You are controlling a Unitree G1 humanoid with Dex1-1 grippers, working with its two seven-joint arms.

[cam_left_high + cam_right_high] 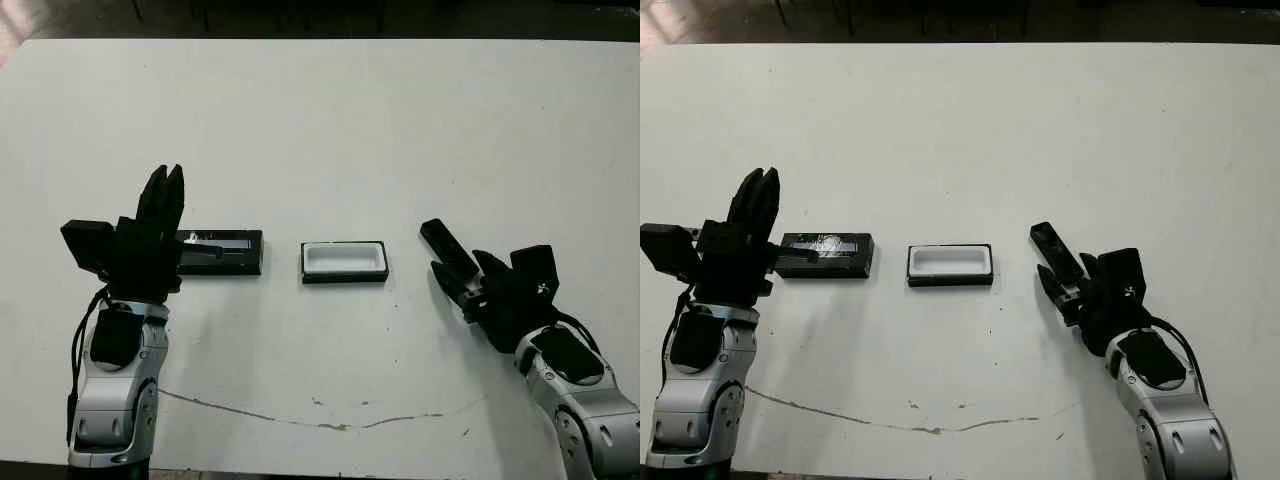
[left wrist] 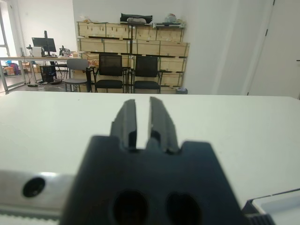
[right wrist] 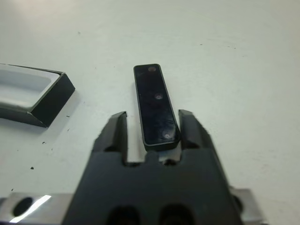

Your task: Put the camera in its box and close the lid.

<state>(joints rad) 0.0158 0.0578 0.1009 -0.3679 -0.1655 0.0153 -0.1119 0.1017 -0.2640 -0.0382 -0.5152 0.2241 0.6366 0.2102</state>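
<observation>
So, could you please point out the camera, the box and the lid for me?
camera (image 3: 156, 106): right wrist view, middle of its glossy top face.
box (image 1: 343, 259): left eye view, white inner lining.
lid (image 1: 232, 252): left eye view, dark top face near its right end.

The left gripper rises from its black body, which fills the lower middle of the frame. Its two fingers stand nearly parallel with a narrow gap between them; nothing is held. The fingers point across the white table, which is bare ahead of them. A corner of the box, with black wall and white lining, shows at the frame edge beside the gripper body. Beyond the table stand two black chairs, a grey chair, stacked wooden crates against a white wall, and a desk carrying a monitor.
</observation>
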